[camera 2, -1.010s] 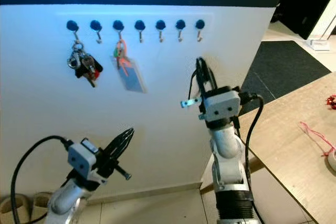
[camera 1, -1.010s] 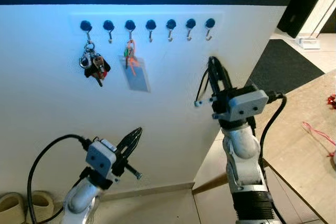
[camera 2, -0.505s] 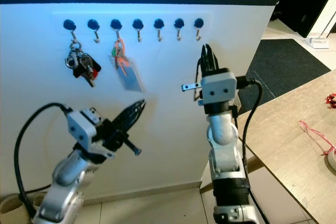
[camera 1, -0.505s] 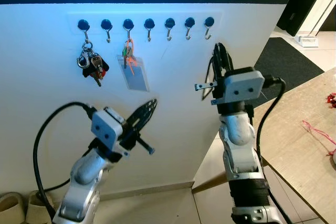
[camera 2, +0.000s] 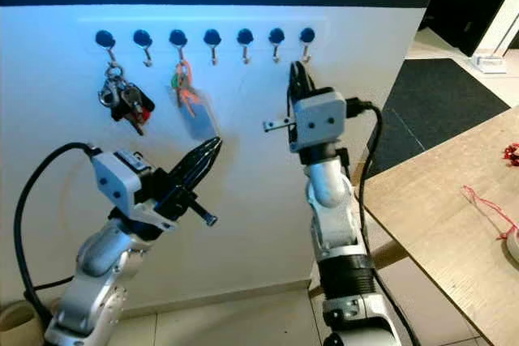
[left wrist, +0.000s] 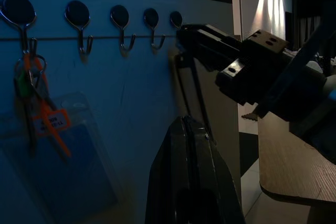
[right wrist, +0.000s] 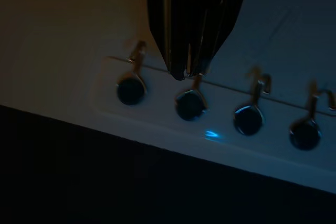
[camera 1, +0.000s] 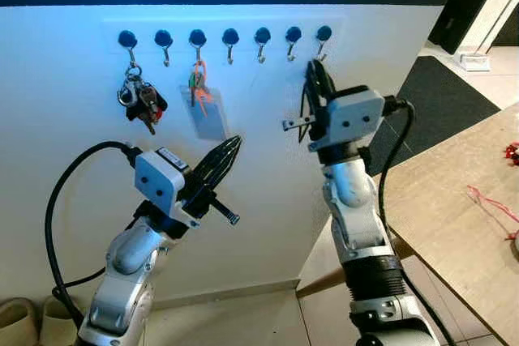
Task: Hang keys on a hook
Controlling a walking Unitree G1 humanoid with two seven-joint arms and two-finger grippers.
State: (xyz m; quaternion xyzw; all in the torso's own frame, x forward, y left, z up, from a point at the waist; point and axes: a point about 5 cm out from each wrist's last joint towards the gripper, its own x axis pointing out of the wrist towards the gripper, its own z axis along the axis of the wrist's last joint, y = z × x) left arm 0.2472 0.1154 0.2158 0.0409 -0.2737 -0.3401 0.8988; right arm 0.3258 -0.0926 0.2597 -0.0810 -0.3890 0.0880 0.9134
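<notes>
Seven hooks (camera 1: 230, 37) | right gripper (camera 1: 315, 79) raised near hooks | tag writing unreadable

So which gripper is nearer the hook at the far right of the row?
Right. The right gripper is raised just below that hook; the left gripper sits lower, under the blue card.

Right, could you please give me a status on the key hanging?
Right gripper shut, tips by the seventh hook; load unclear. Left gripper shut, below the badge. Nothing in the way.
</notes>
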